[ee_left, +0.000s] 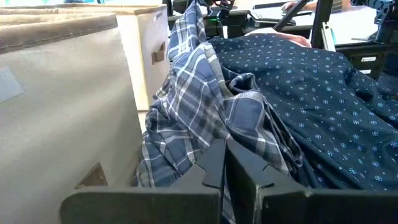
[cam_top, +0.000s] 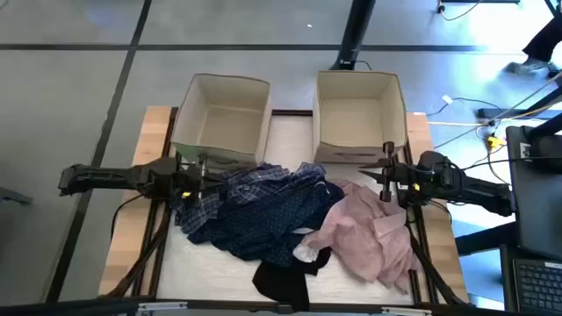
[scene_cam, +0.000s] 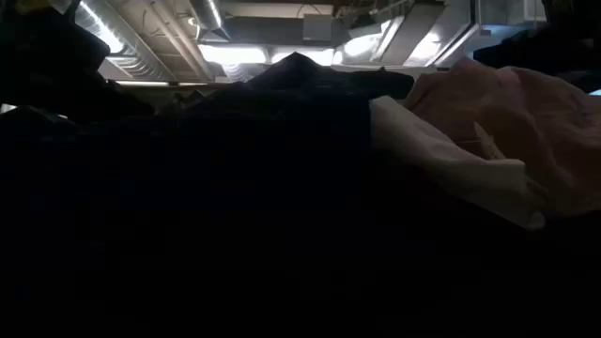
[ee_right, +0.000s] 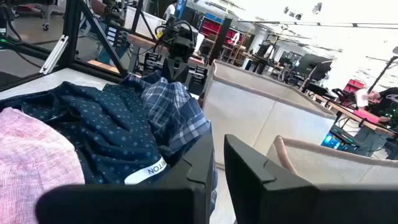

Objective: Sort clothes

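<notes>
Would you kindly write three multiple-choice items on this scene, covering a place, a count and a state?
1. Where does the plaid shirt lie?
A. inside a box
B. beside the left box, on the pile
C. on the floor

2. How many beige boxes stand on the table?
A. one
B. two
C. three

3. What is inside the right box?
A. nothing
B. the pink shirt
C. the black garment

Answers: B, the high view shows the shirt against that box's front; B, two boxes stand side by side; A, its bare floor shows, with the pink shirt outside.
</notes>
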